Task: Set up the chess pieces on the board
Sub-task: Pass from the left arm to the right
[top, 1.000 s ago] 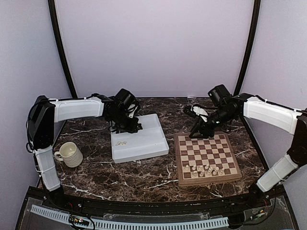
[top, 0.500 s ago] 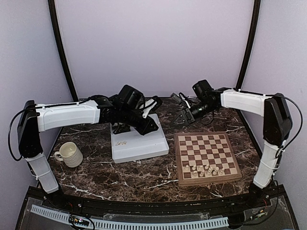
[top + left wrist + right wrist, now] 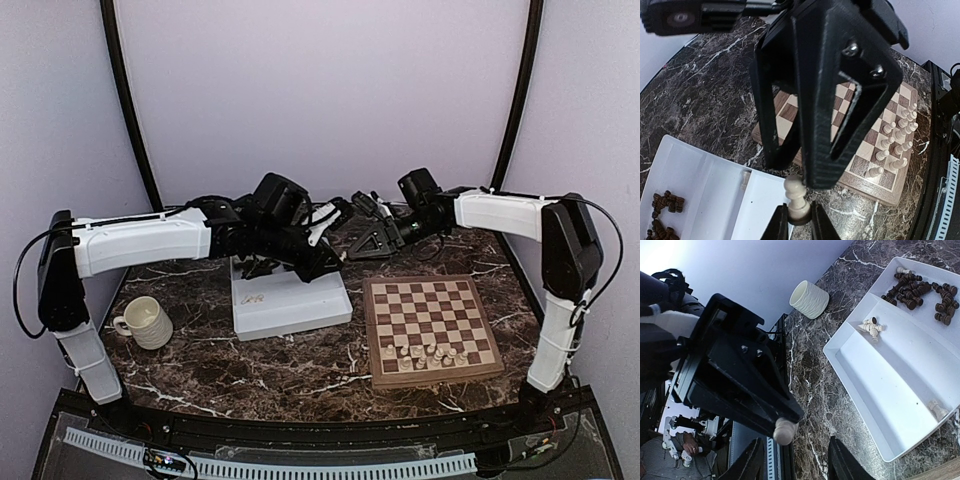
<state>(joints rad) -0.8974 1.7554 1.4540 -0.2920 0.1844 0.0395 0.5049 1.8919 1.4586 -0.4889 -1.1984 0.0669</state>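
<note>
arms have swung together above the tray's far right corner; left gripper clamps a cream-white chess piece, right gripper gapes beside it; piece just visible in the top view.

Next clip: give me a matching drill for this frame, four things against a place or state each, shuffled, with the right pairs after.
Things
1. left hand
2. right hand
3. mug
4. dark chess pieces

Places or states
a. heaped in an end compartment of the white tray
b. open, fingers apart
c. shut on a cream chess piece
d. standing on the table, left of the tray

Pairs: 1-c, 2-b, 3-d, 4-a
</note>
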